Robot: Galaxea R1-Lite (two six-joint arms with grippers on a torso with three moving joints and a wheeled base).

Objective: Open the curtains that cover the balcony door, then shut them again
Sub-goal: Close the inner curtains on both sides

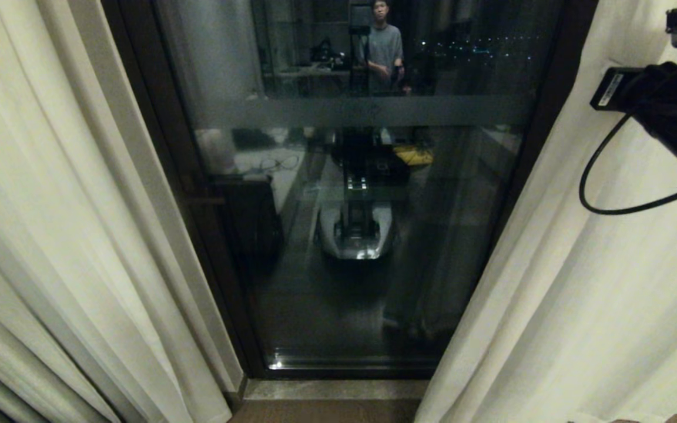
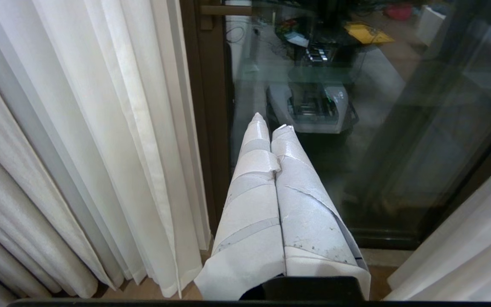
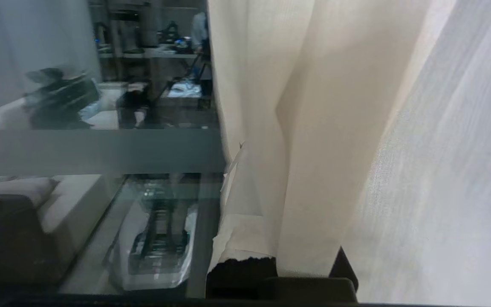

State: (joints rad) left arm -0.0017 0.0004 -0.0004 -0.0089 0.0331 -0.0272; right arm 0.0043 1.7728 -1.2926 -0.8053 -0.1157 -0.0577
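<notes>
The curtains hang parted: the left panel (image 1: 50,235) and the right panel (image 1: 597,294) frame the balcony door (image 1: 362,305), whose dark glass with its frosted band (image 1: 374,111) shows between them. My right arm (image 1: 673,111) reaches in at the upper right against the right panel. In the right wrist view my right gripper (image 3: 267,179) is shut on a fold of the right panel (image 3: 322,149) near its inner edge; the fabric hides one finger. My left gripper (image 2: 271,121), fingers wrapped in white tape, is shut and empty, low beside the left panel (image 2: 100,149).
The dark door frame (image 1: 197,235) stands next to the left panel, with a handle (image 2: 224,10) on it. A pale stone threshold (image 1: 332,389) and wood floor (image 1: 327,412) lie below. The glass reflects my base (image 1: 355,232) and a standing person (image 1: 382,47).
</notes>
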